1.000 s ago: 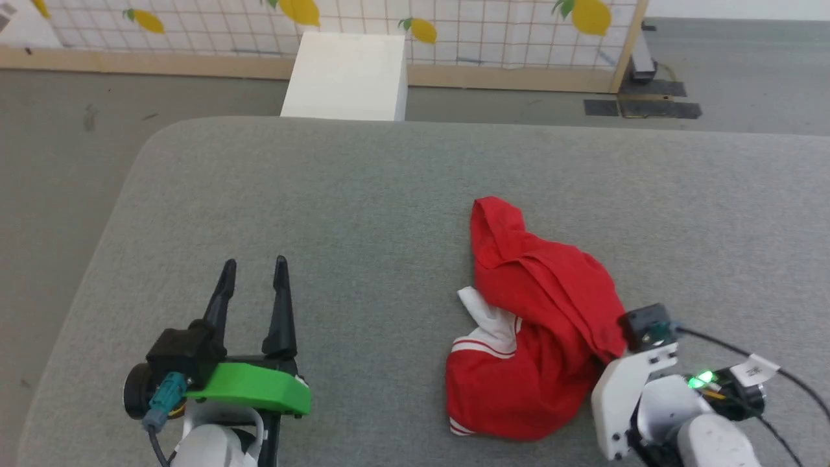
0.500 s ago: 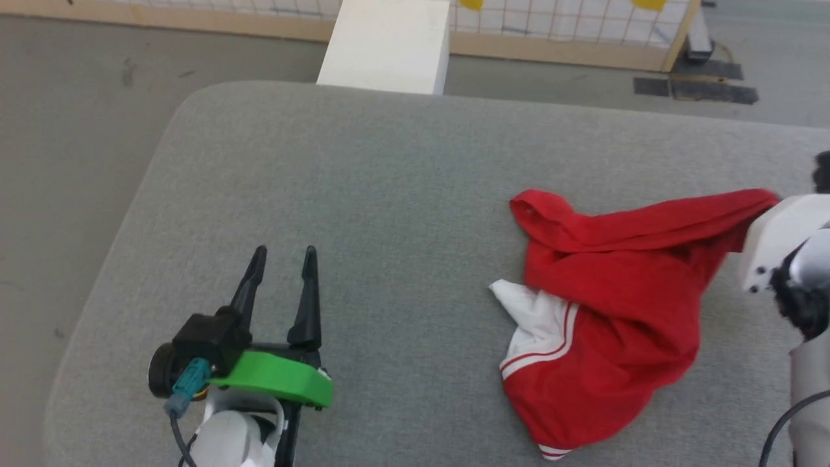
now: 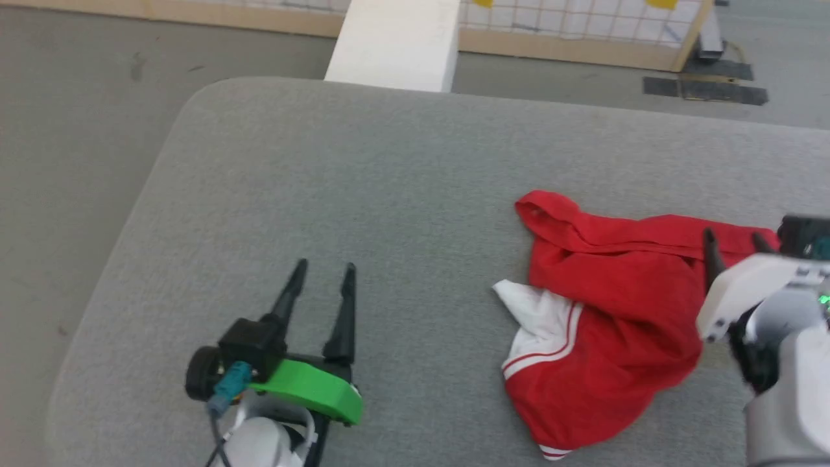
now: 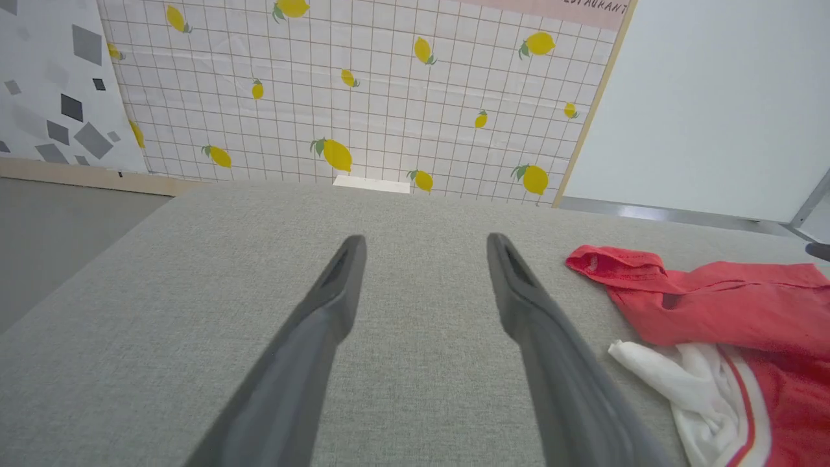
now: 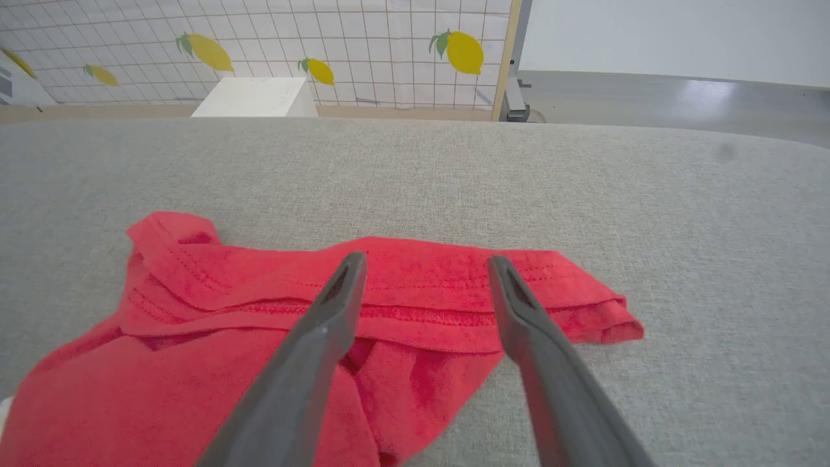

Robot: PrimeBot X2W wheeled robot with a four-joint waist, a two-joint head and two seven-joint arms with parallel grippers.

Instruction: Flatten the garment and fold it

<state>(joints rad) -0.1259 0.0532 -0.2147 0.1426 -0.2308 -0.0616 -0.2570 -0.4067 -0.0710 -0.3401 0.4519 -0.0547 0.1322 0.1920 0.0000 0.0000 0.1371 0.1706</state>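
Left pincer: my left pincer [image 3: 325, 264], two long dark fingers on a green plastic mount, sits low left in the head view. Fingers are apart with nothing between them, over bare table, well apart from the jersey.
Right pincer: my right pincer [image 3: 733, 235], dark fingers on a white mount, is at the right edge of the head view. Fingers are spread and grip nothing, tips over the jersey's far hem band. Can't tell if the tips touch the cloth.
Garment: crumpled red short-sleeved sports jersey [image 3: 616, 305], heaped on the right part of the table. A stitched hem band runs along its far side, and one corner points right in the right wrist view.
Sleeve: white sleeve with red stripes [image 3: 538, 318], poking out of the jersey's left side, toward the left pincer.
Surface: grey fabric-covered table with a rounded corner [image 3: 311, 168].
Floor: grey floor [image 3: 71, 130], left of and beyond the table.
Box: white rectangular box [image 3: 395, 42], just past the table's far edge.
Backdrop: white grid-print screen with yellow lemons [image 4: 363, 97], wooden frame, farthest back.
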